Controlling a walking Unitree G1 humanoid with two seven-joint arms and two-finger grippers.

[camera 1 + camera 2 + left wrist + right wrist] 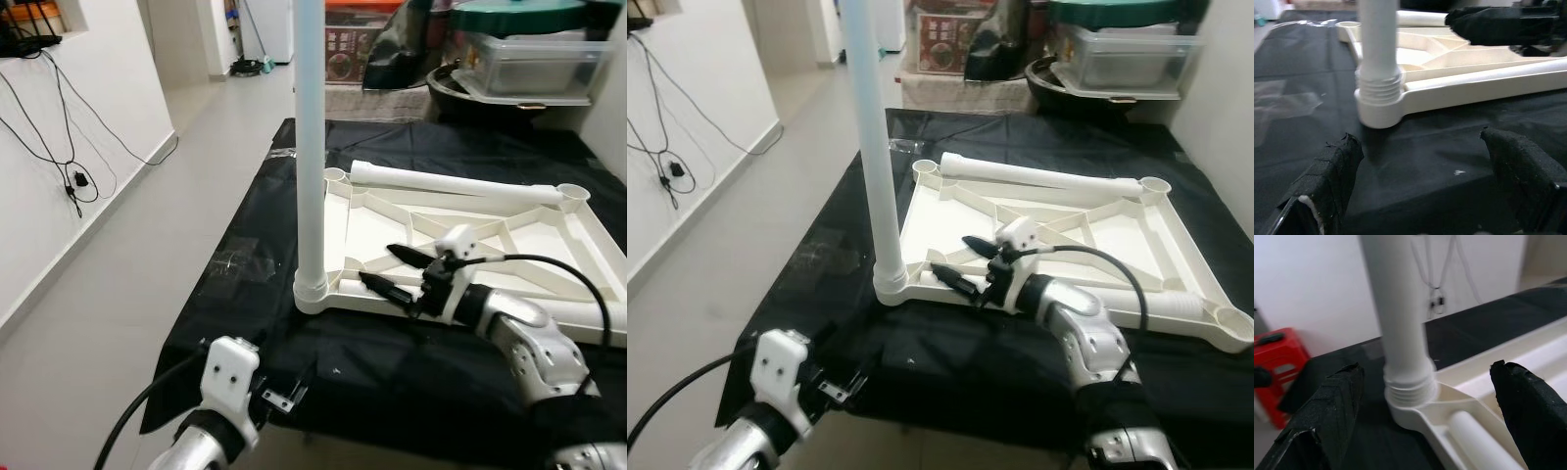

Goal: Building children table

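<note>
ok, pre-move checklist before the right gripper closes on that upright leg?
1. Upright leg seated in corner socket: cannot tell; threads still show above the socket.
2. Right gripper open: ok.
3. Right gripper lined up with the leg: ok in the right wrist view, the leg sits between the fingers, not touching.
4. Left gripper clear of the leg: ok, open, low on the black cloth.
5. Tabletop frame flat on the cloth: ok.
6. Spare legs: one lies on the frame's far edge, ok.
</note>
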